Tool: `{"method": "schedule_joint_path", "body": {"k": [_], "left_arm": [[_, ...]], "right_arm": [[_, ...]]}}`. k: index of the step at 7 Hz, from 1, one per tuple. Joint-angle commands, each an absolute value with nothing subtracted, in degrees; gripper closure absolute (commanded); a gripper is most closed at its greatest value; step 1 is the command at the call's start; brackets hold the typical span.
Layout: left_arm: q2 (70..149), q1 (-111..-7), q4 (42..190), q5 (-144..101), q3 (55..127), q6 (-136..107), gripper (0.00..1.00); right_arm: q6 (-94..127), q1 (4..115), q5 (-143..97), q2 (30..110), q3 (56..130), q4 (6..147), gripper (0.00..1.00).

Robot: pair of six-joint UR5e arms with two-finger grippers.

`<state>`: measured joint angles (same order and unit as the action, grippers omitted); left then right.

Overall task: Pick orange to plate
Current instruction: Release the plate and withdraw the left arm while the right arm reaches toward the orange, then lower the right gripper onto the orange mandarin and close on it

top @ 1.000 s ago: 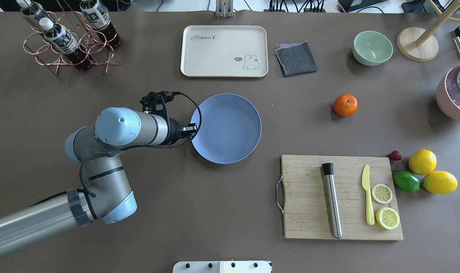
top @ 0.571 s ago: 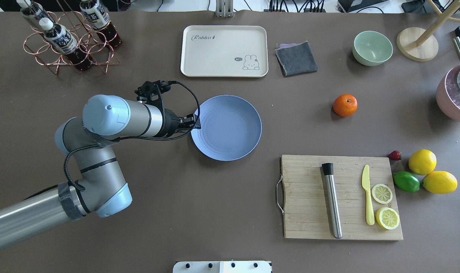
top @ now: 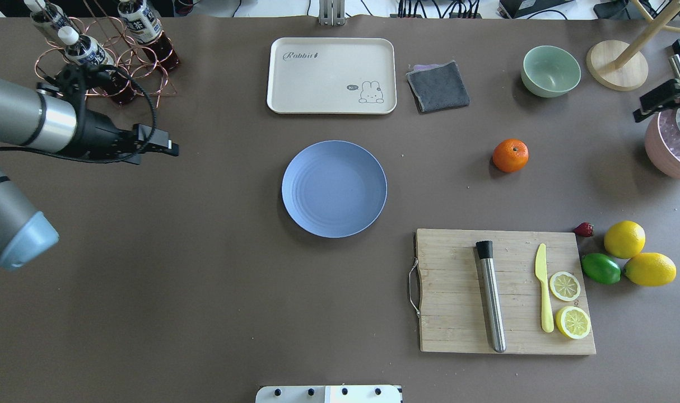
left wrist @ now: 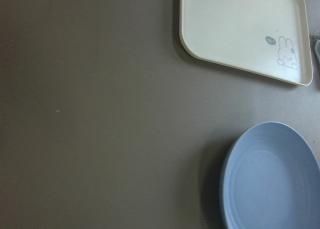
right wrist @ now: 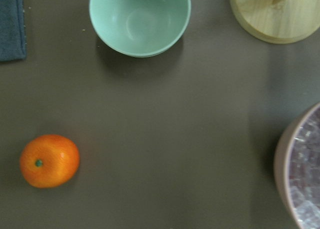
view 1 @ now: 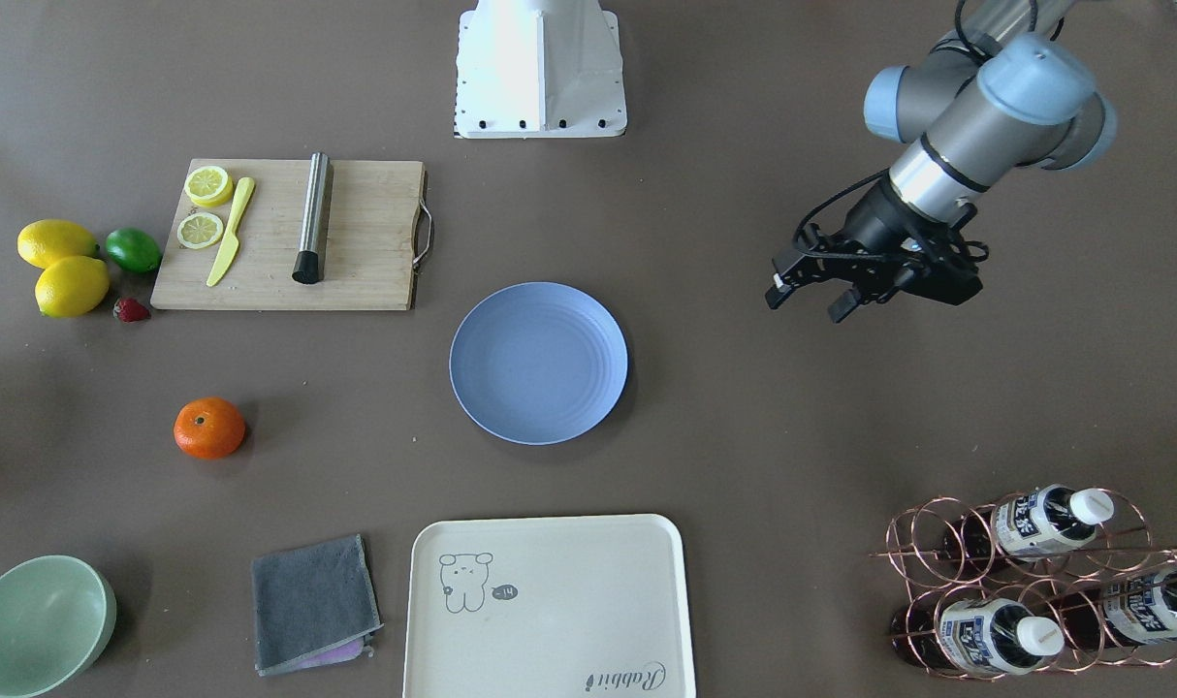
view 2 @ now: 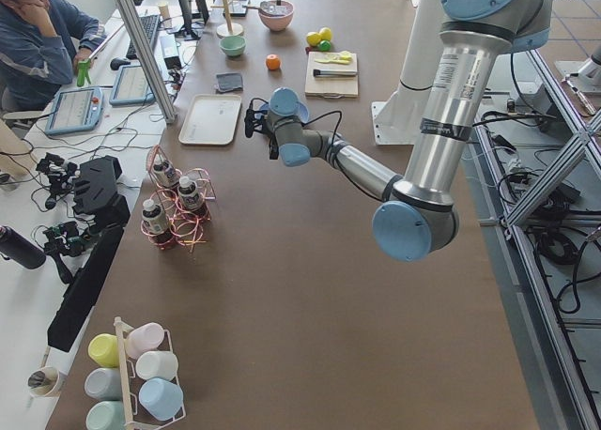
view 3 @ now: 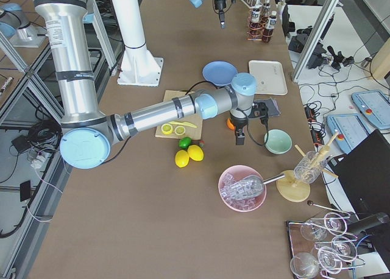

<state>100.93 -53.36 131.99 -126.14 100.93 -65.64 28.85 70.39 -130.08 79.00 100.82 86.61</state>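
Observation:
The orange (top: 510,155) lies alone on the brown table, right of the light-blue plate (top: 334,188), which holds nothing. It also shows in the front view as the orange (view 1: 208,428), left of the plate (view 1: 538,363). My left gripper (view 1: 804,305) hangs open and holds nothing, well clear of the plate on its left side (top: 169,148). The right gripper (top: 662,101) enters at the right edge, above and right of the orange; it is open. Its wrist view looks down on the orange (right wrist: 49,160). The left wrist view shows the plate (left wrist: 272,179).
A cream tray (top: 331,75), grey cloth (top: 438,85) and green bowl (top: 550,70) line the far side. A cutting board (top: 457,291) with muddler, knife and lemon slices lies near right, beside lemons and a lime (top: 600,268). A pink bowl (top: 662,151) and a bottle rack (top: 102,61) stand at the ends.
My left arm has drawn back to the left, from the plate's left rim to well away from it. The right gripper has come into view at the right edge.

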Motion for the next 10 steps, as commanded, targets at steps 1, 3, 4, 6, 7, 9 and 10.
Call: {"method": "schedule_joint_path", "body": {"k": [1, 3, 4, 6, 7, 9, 10], "left_arm": [[92.75, -69.71, 129.23, -138.03, 99.42, -42.57, 0.02], [91.57, -81.24, 104.31, -139.13, 100.19, -9.92, 0.02], [93.58, -83.04, 92.67, -139.04, 100.63, -0.45, 0.02], [91.06, -83.50, 91.22, -139.13, 98.98, 0.52, 0.02], [90.27, -83.50, 91.49, -139.13, 98.88, 0.53, 0.02], [90.00, -83.50, 91.49, -139.22, 98.96, 0.53, 0.02], [89.83, -83.50, 91.49, -139.22, 98.96, 0.53, 0.02]], "right_arm": [[48.54, 57.09, -122.55, 69.30, 99.59, 86.75, 0.00], [50.54, 55.20, -121.82, 65.41, 94.95, 86.31, 0.00], [51.67, 54.59, -121.82, 63.30, 92.40, 86.22, 0.00], [51.33, 53.53, -121.12, 65.29, 87.66, 78.30, 0.00], [51.07, 53.44, -121.11, 65.39, 81.80, 70.13, 0.00], [50.71, 53.35, -121.12, 65.65, 80.94, 68.47, 0.00], [50.54, 53.00, -121.20, 66.00, 80.95, 68.47, 0.00]]}}
